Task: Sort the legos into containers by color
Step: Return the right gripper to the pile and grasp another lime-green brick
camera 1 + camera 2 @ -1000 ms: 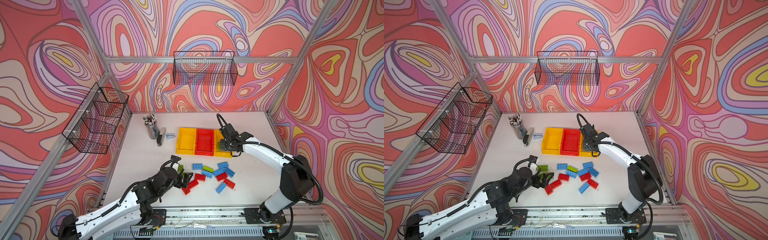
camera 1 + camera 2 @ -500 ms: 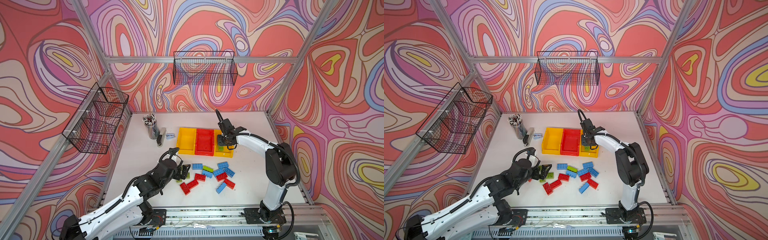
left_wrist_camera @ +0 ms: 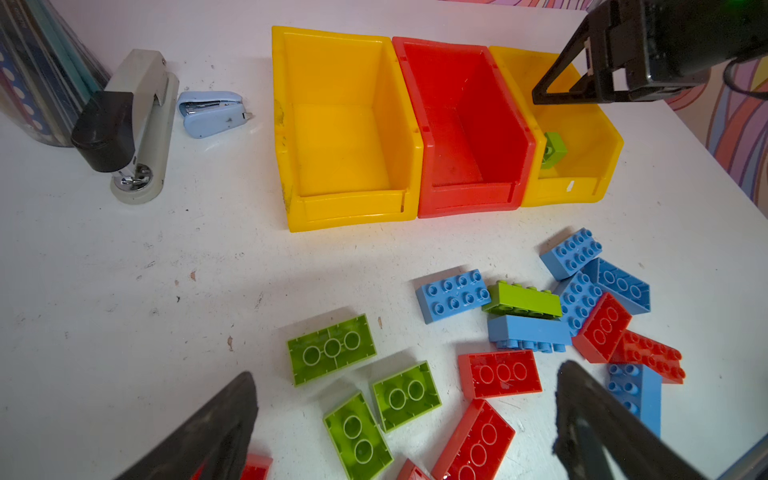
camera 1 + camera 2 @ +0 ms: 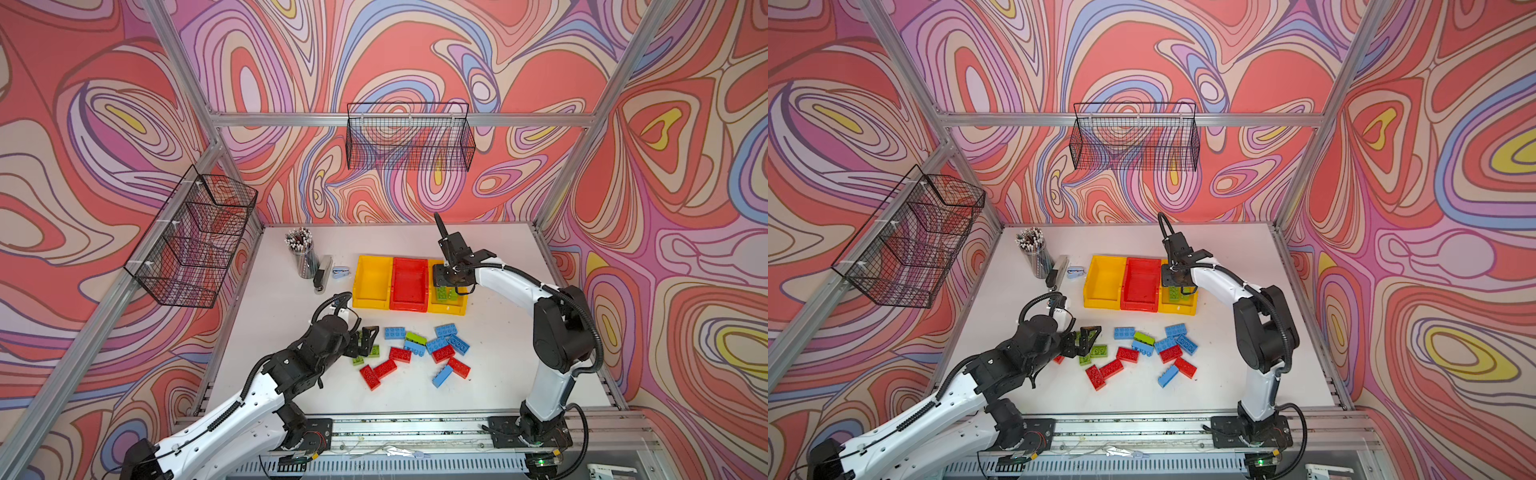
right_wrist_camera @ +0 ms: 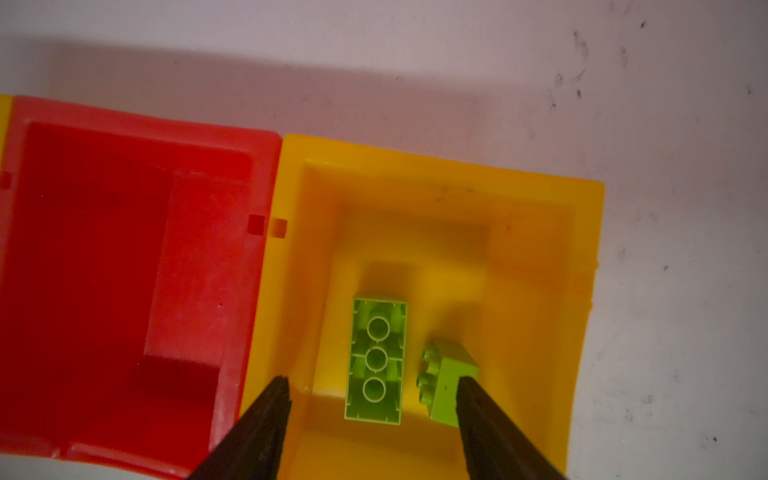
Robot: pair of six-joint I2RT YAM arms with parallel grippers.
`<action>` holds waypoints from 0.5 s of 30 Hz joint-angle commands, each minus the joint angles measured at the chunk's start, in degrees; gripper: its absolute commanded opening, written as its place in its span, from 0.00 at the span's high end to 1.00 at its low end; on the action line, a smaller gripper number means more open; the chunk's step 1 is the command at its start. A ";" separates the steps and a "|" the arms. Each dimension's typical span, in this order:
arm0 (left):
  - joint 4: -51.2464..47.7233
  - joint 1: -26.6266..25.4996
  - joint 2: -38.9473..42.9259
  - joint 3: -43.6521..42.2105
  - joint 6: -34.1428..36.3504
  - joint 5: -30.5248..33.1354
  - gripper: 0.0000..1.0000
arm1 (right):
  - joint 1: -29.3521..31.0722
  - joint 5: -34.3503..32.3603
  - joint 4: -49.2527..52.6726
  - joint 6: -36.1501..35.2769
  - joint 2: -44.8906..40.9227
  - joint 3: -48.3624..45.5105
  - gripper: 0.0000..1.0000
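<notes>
Two lime green legos (image 5: 376,359) lie in the right-hand yellow bin (image 5: 536,291), the right fingers (image 5: 257,436) spread above them. The left fingers (image 3: 216,428) hang spread wide over loose legos (image 3: 332,349) on the counter (image 3: 124,291).

Legos (image 3: 498,374): hard moulded plastic, glossy, smooth, glints on red ones. Containers (image 3: 349,210): thicker plastic, semi-gloss, scuffed, dirt marks on yellow wall. Desk (image 3: 124,291): white, matt, smooth, speckled with scratches and stains. Big stapler (image 3: 141,95): cream body, black plastic cap, shiny chrome metal. Baskets (image 4: 409,145): thin black wire mesh. Frame rails (image 4: 282,119): brushed aluminium. Arm shells (image 4: 505,280): white glossy plastic.
</notes>
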State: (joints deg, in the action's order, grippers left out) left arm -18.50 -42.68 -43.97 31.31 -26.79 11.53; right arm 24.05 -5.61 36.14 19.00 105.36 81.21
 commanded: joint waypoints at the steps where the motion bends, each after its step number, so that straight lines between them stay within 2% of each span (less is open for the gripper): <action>1: -2.22 0.38 1.72 -0.46 -1.84 -0.40 0.00 | -0.02 1.31 1.90 0.36 -7.11 -0.14 0.31; 8: -4.41 0.33 5.67 -2.17 -5.44 -3.38 0.00 | 2.77 0.68 3.22 3.48 -19.18 -9.68 0.30; 15: -4.12 0.20 10.50 -6.36 -8.54 -8.32 0.00 | 9.10 -0.45 2.81 9.20 -29.78 -23.08 0.30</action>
State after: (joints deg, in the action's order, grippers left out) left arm -21.43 -42.68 -35.24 26.02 -32.84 6.09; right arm 30.70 -5.13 37.54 24.60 77.76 61.84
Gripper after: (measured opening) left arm 0.999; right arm 0.696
